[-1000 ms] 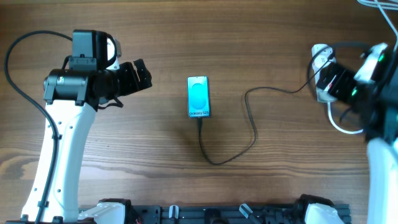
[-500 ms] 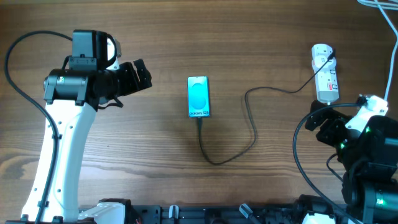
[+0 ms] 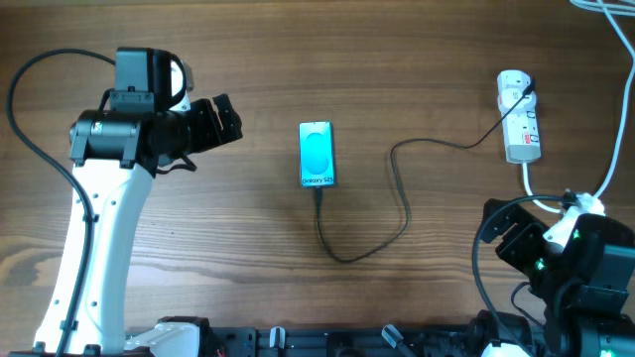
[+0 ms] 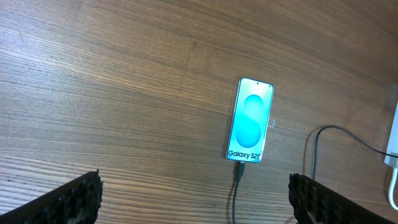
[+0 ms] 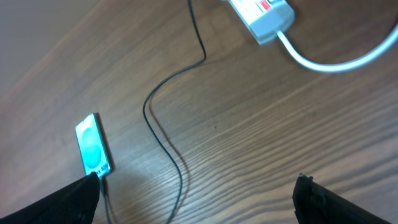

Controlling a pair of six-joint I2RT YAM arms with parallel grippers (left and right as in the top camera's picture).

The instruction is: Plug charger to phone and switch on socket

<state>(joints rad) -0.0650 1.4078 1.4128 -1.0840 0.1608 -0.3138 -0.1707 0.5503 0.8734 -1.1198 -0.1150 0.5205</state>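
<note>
The phone [image 3: 317,154] lies flat mid-table, cyan screen up, "Galaxy" text at its near end; it also shows in the left wrist view [image 4: 250,119] and the right wrist view [image 5: 92,150]. The charger, a thin black cable [image 3: 401,203], has its tip at the phone's near end [image 4: 239,169] and runs in a loop to the white socket [image 3: 519,117] at the far right, also seen in the right wrist view [image 5: 261,12]. My left gripper [image 3: 226,119] is open and empty, left of the phone. My right gripper [image 3: 508,230] is open and empty, near the front right, below the socket.
A thick white cord [image 3: 556,190] leaves the socket's near end and curves off the right edge [image 5: 336,57]. A black arm cable [image 3: 30,129] loops at the far left. The arm bases stand along the front edge.
My right arm has pulled back from the socket toward the front right of the table, leaving the socket uncovered. The left arm, phone and cable have not moved.
</note>
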